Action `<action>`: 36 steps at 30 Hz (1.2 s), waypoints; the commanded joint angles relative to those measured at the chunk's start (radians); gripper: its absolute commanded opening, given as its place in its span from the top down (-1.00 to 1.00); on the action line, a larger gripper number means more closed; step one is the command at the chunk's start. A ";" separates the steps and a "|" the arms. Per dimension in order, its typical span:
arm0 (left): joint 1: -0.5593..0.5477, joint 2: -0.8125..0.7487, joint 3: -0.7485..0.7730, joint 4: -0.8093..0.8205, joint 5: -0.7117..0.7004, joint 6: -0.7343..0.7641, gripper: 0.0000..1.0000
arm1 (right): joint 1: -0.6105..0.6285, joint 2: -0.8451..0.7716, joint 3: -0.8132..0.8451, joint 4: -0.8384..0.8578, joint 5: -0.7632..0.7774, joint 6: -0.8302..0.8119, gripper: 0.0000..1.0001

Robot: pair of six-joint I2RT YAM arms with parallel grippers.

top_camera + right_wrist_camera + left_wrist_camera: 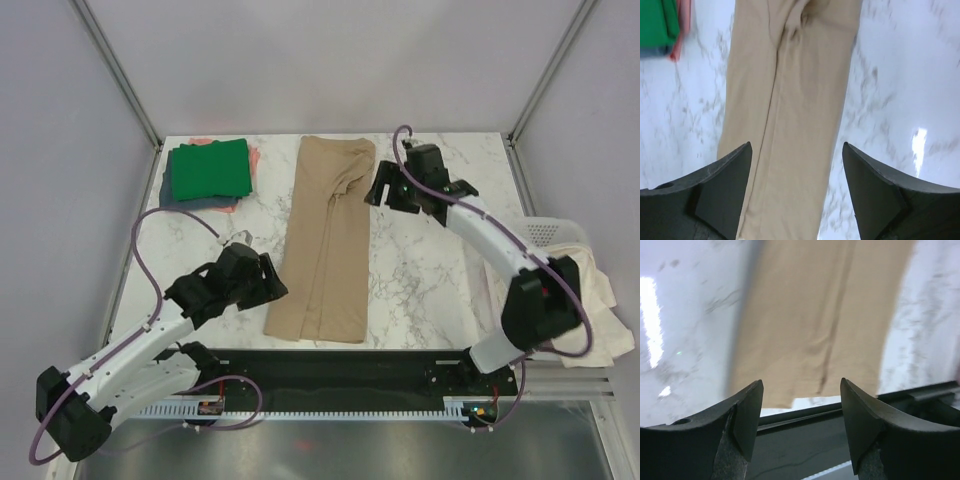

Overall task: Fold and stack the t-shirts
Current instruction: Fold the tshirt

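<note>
A large tan t-shirt [325,240] lies folded into a long narrow strip down the middle of the marble table. It also shows in the left wrist view [815,315] and in the right wrist view [790,125]. A folded stack sits at the back left, with a green t-shirt [208,170] on top and salmon-pink [253,158] and dark blue-grey [172,198] edges beneath. My left gripper [278,284] is open and empty, just left of the strip's near end. My right gripper [377,190] is open and empty, just right of the strip's far end.
A white mesh basket [556,232] stands at the right table edge with cream cloth [600,300] hanging over it. A black rail [340,365] runs along the near edge. The green stack's corner [657,22] shows in the right wrist view.
</note>
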 commanded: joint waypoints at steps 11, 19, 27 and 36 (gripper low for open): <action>0.041 -0.079 -0.271 -0.007 -0.108 -0.164 -0.37 | 0.510 -0.625 -0.873 0.098 0.203 0.527 -0.39; 0.041 -0.088 -0.356 0.061 -0.051 -0.160 -0.28 | 0.716 -0.511 -0.895 0.173 0.284 0.627 -0.26; 0.039 -0.063 -0.360 0.096 0.006 -0.125 -0.27 | 0.804 -0.444 -0.915 0.212 0.305 0.684 0.10; 0.039 -0.026 -0.356 0.162 0.078 -0.068 0.16 | 0.825 -0.474 -0.968 0.215 0.333 0.722 0.68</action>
